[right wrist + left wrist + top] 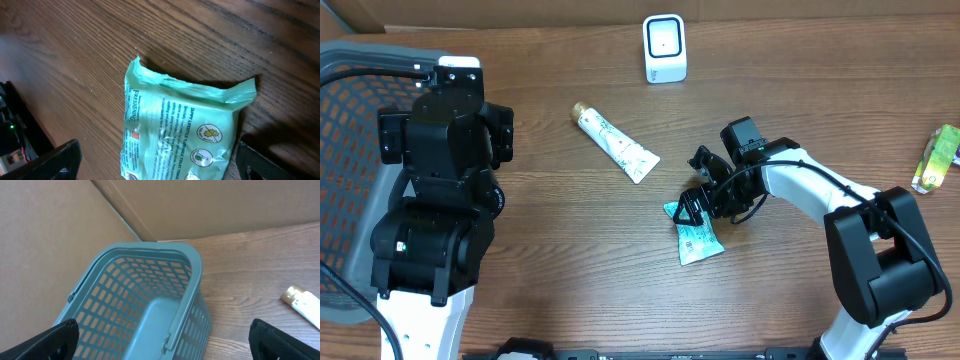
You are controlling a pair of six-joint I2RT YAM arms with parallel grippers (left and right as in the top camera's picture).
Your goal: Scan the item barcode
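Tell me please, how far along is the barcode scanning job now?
Nothing looks done yet. In hand: the right gripper hangs open over the teal packet, not gripping it. Left to do: lift the packet and show its barcode to the white scanner.

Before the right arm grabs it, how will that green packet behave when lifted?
The green packet looks like thin film with crumpled ends, so it will probably flop and sag rather than stay stiff. Its glossy surface may be slippery. It lies flat on the wooden table, so it is unlikely to roll.
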